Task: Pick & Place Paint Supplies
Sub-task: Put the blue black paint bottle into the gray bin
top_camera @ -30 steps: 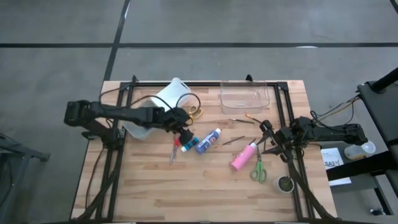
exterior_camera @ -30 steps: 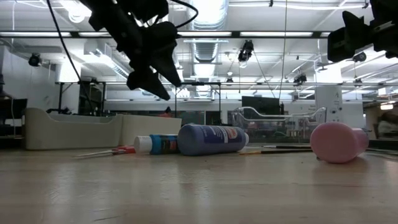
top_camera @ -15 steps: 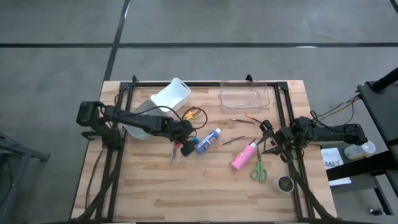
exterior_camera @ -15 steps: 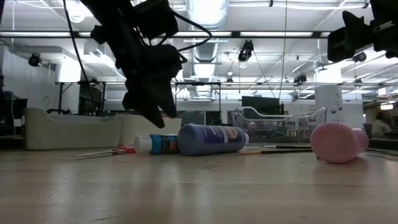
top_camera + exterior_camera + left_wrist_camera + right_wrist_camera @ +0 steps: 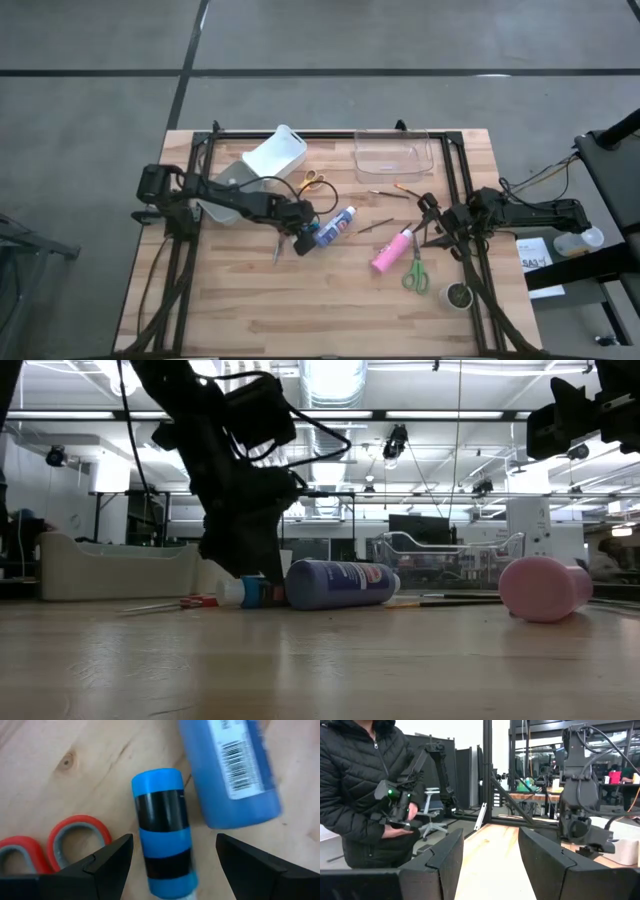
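Observation:
My left gripper is open and low over the table. Its fingers stand on either side of the small dark blue bottle without touching it. This bottle lies flat on its side, beside the blue-and-white tube. The pink bottle lies farther right. Thin brown paintbrushes lie between the tube and the pink bottle, with another brush farther back. My right gripper waits open at the table's right side.
Red-handled scissors lie just left of the small bottle. Yellow scissors and green scissors are also on the table. A white bin and a clear tray sit at the far edge. A person stands beyond the table.
My left gripper has come down and moved toward the table's near edge. It started high above the small dark blue bottle and now has its fingers around it. The bottle and the other things have stayed in place.

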